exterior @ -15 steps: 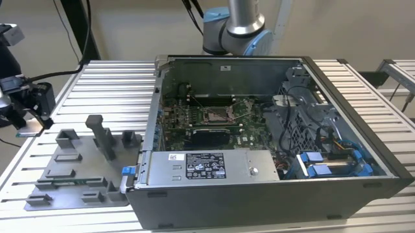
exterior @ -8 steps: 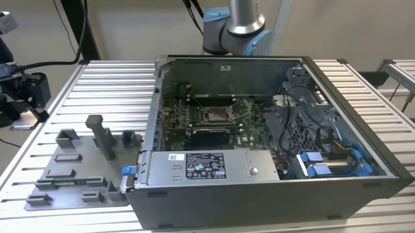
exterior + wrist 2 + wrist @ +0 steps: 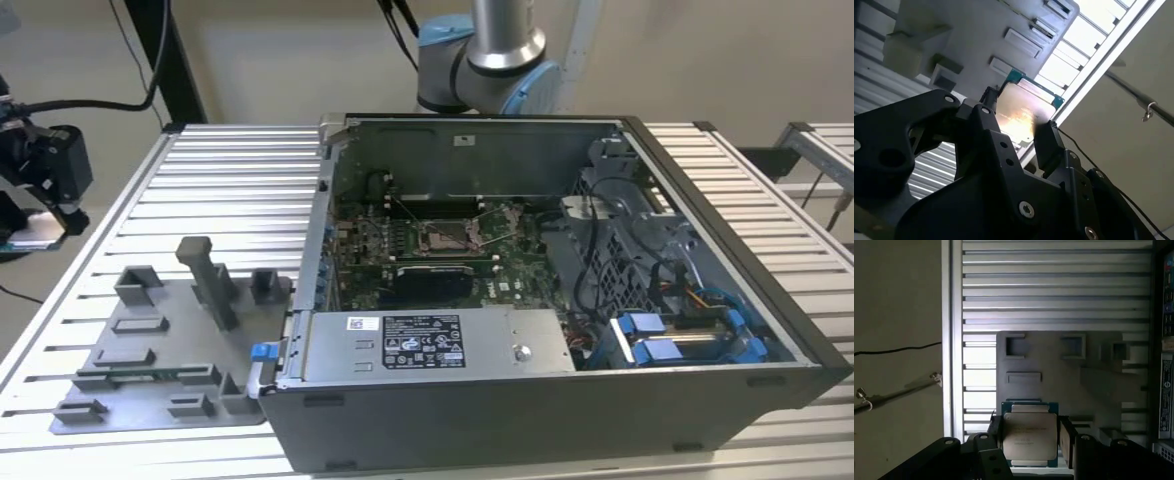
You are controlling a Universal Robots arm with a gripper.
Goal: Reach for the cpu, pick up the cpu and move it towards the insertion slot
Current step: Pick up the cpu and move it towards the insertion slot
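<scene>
The computer case (image 3: 561, 400) stands on the table (image 3: 227, 170), with the tray (image 3: 174, 345) beside it on the exterior view's left. The insertion slot (image 3: 447, 238) lies inside the case. In the first wrist view the cpu (image 3: 1029, 437) sits between the tool's (image 3: 1031, 432) 2 fingers.

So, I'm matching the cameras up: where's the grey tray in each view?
Exterior view: tray on the table, to the exterior view's left of the case.
Second wrist view: tray beyond the cpu.
First wrist view: tray beyond the cpu too.
Shared landmark: the slatted table under the tray.
</scene>
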